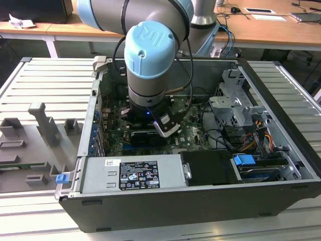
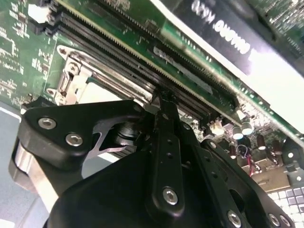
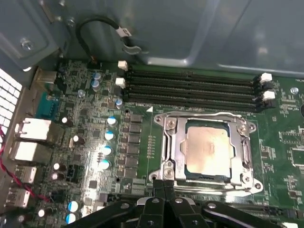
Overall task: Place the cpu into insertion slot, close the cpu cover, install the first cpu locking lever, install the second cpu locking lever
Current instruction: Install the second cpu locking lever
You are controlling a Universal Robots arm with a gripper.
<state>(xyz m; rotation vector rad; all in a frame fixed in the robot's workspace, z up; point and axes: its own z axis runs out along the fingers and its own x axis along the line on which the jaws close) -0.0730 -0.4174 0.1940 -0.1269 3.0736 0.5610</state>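
— One chip, and where is it?

— The cpu lies flat in the insertion slot, pale top up. The cpu cover is down around it, so its window frames the chip.

— And the gripper?

— Its fingers are pinched together with nothing visible between them, tips just beside the socket's edge. In the second wrist view the gripper points down at the same corner, close to the memory slots.

— So a lever step, by your reckoning?

— I'd judge so. A locking lever runs along the cover's far edge. I cannot tell whether it is hooked.

— How to do it well?

— Keep the closed tips square on the wire, push steadily and don't slide off. The capacitors and slots sit near, and the motherboard is crowded.

— The surroundings?

— In the exterior frame's centre the arm reaches into an open computer case. The power supply is at lower centre. The case rests on a slatted metal table, with grey fixtures at the exterior view's left and wooden desks along the top.
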